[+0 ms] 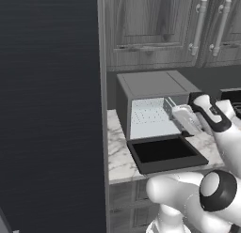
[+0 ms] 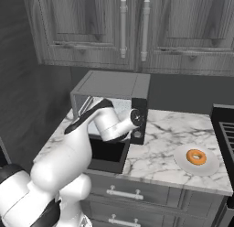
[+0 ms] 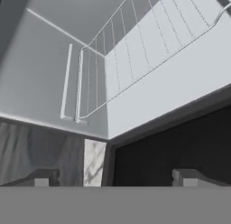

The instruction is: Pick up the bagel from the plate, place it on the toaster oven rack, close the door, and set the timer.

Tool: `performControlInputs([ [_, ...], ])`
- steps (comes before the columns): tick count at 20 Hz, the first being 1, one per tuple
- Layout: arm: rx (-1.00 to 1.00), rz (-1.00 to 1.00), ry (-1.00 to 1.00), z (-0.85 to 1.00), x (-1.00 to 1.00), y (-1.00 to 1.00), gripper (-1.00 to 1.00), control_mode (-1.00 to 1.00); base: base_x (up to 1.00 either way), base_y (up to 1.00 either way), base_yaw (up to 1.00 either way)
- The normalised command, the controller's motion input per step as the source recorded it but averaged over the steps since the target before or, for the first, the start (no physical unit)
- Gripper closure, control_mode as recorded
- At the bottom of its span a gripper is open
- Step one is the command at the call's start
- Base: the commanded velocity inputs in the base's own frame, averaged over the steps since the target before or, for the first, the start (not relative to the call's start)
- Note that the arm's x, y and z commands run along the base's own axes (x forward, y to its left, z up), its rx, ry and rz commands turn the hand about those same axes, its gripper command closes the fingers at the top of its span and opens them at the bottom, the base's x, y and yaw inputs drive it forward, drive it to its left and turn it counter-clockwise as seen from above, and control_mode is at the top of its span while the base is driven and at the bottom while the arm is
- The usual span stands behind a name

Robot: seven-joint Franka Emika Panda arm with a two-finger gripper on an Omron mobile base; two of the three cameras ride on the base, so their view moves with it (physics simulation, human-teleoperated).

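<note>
The toaster oven [image 1: 150, 84] stands open on the counter, its door [image 1: 164, 152] folded down flat in front. Inside it the pale rack [image 1: 148, 115] spans the width; the hand view looks at the rack [image 3: 135, 51] over the dark door [image 3: 180, 142]. My gripper [image 1: 168, 107] hangs at the oven's mouth, right of centre, above the door. In the hand view my gripper [image 3: 115, 178] is open, its tips wide apart with nothing between them. The bagel [image 2: 197, 157] lies on a white plate [image 2: 183, 163] far to the right of the oven.
Marble counter [image 2: 169, 127] lies between oven and plate. A black stove [image 2: 226, 130] borders the plate's right side. A tall dark panel [image 1: 47, 110] walls off the left. Grey wall cabinets [image 2: 132, 29] hang above the oven, drawers [image 2: 132, 194] below the counter.
</note>
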Motion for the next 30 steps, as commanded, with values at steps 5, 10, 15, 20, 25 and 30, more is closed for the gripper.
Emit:
performControlInputs([
  [5,0.05,-0.09,-0.02,-0.12,0.54,0.14,-1.00,-1.00,0.00,0.00,0.00],
  [10,0.02,-0.04,-0.01,-0.06,0.62,0.01,-1.00,-1.00,0.00,0.00,0.00],
  [15,0.00,-0.01,0.00,-0.12,0.51,0.00,-1.00,-1.00,0.00,0.00,0.00],
  [20,0.00,0.00,-0.03,-0.25,0.20,0.00,-1.00,-1.00,0.00,0.00,0.00],
  [25,0.00,0.00,-0.07,-0.29,0.15,0.00,-1.00,-1.00,0.00,0.00,0.00],
  [30,0.00,0.00,-0.07,-0.20,0.23,0.00,-1.00,-1.00,0.00,0.00,0.00],
])
